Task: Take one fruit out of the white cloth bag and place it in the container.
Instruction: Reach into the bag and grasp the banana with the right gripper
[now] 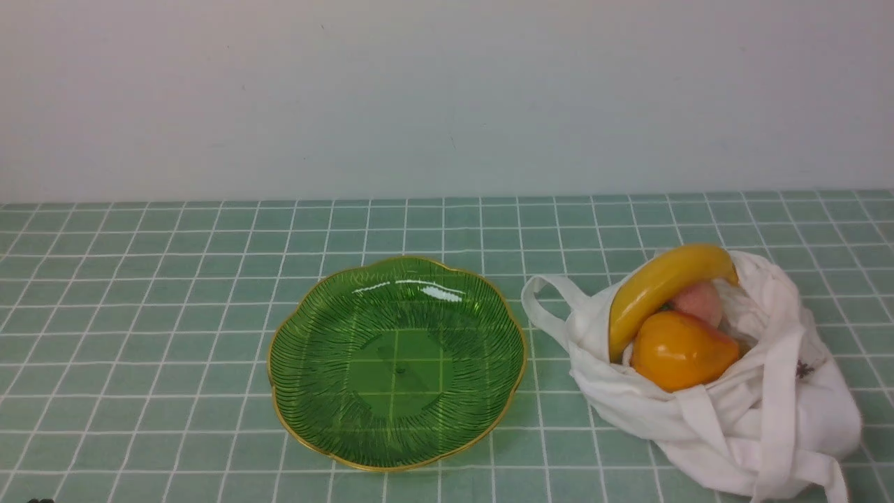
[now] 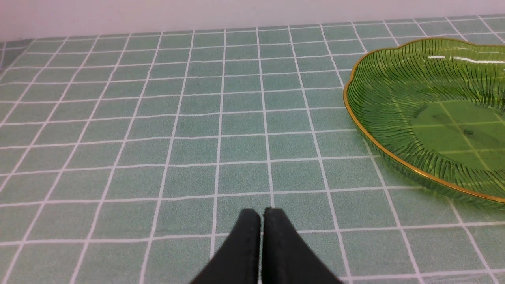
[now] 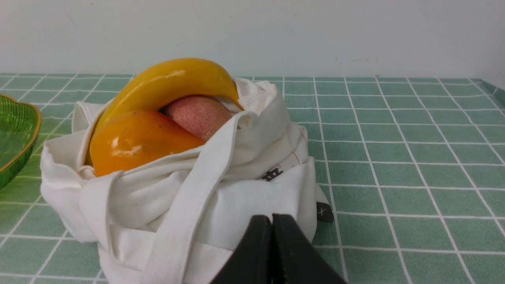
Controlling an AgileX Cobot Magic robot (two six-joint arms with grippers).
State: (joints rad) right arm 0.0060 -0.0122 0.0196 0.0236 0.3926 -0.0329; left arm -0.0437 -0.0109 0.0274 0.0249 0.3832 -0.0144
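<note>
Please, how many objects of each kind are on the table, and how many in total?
Fruit: 3 (banana, orange pear-shaped fruit, pink peach)
White cloth bag: 1
Green dish: 1
Total: 5

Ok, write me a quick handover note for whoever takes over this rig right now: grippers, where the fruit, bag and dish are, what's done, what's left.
Left gripper: shut, empty, low over bare tablecloth beside the green dish.
Right gripper: shut, empty, facing the white cloth bag.
Banana: in the bag's open mouth, arching over the orange pear and pink peach.
Dish: holds nothing, left of the bag.
Done: nothing yet.
Left: open a gripper, grasp the banana, lift it out, set it in the dish.
</note>
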